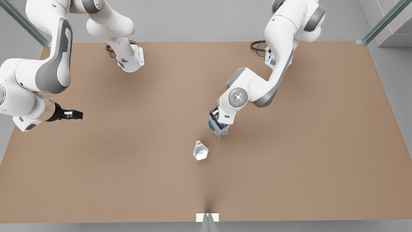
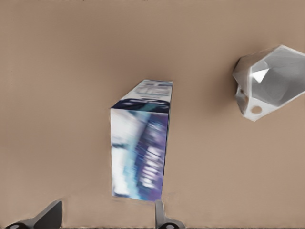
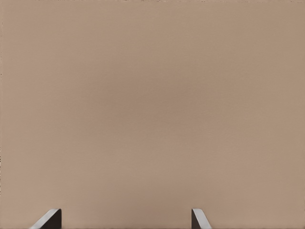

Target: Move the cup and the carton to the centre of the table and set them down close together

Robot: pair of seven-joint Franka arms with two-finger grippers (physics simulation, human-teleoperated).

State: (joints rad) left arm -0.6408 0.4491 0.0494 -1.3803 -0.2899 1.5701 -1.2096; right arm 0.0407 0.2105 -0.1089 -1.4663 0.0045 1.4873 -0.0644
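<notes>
The blue, purple and white carton [image 1: 219, 129] stands near the middle of the light-brown table [image 1: 299, 167]. My left gripper [image 2: 105, 217] hangs directly above the carton [image 2: 140, 150], open, its fingertips [image 2: 51, 215] straddling the near end without gripping it. In the front view this is the arm on the right, and its hand hides the carton's top. The pale faceted cup [image 1: 200, 150] sits on the table a short way from the carton, toward the front edge; it appears beside the carton in the left wrist view [image 2: 269, 81]. My right gripper [image 1: 76, 114] waits open at the front view's left, over bare table [image 3: 126, 220].
A small white tab [image 1: 207, 217] marks the table's front edge at its middle. Both arm bases and their cables [image 1: 259, 46] stand along the far edge. Metal frame posts [image 1: 381, 22] rise at the far corners.
</notes>
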